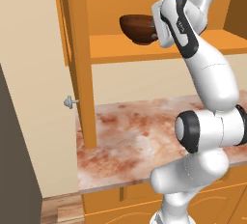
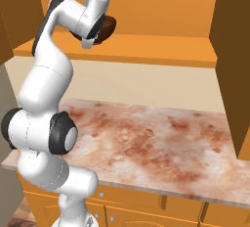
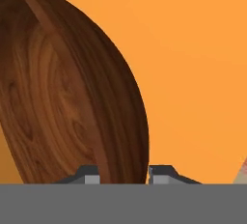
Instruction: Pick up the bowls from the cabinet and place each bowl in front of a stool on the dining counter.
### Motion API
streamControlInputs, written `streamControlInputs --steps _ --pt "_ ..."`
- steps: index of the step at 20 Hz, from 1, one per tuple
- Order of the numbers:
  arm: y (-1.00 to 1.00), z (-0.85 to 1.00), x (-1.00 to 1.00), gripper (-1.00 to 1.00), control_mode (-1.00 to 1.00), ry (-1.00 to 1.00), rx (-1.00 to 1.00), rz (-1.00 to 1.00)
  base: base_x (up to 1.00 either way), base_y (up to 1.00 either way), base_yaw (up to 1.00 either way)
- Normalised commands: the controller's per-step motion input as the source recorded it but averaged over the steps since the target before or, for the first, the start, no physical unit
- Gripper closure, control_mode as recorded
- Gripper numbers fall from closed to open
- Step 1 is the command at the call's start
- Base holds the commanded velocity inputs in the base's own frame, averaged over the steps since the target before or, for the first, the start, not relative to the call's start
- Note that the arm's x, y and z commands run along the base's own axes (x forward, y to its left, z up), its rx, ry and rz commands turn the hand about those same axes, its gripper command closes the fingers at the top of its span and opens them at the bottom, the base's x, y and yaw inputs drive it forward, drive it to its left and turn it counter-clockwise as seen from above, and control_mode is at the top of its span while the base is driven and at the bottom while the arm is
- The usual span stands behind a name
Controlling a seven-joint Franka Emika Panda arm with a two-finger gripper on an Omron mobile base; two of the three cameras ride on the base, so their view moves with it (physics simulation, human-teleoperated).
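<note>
A dark brown wood-grained bowl hangs tilted in my gripper above the shelf of the orange wooden wall cabinet. My gripper reaches in from the right at shelf height. In the hand view the bowl looms close, with its rim running down between my two fingertips, one on each side and touching it. The gripper is shut on that rim. The dining counter and stools are out of view.
Below the shelf runs a mottled reddish marble wall counter with orange base cabinets. An open cabinet door hangs at the left and another at the right. A knob sticks out from the left door.
</note>
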Motion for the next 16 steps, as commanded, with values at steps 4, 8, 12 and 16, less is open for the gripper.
streamControlInputs --steps 4,8,12,16 --pt "-0.04 -0.06 -0.78 1.00 -1.00 -0.11 0.00 -0.01 0.00 0.00 0.00" --pt "-0.25 0.00 -1.00 1.00 -1.00 -0.18 0.00 -0.06 0.00 0.00 0.00" --pt "-0.19 0.03 -1.00 1.00 -1.00 -0.11 0.00 -0.07 0.00 0.00 0.00" --pt "-0.11 0.11 -1.00 1.00 -1.00 0.05 0.00 -0.04 0.00 0.00 0.00"
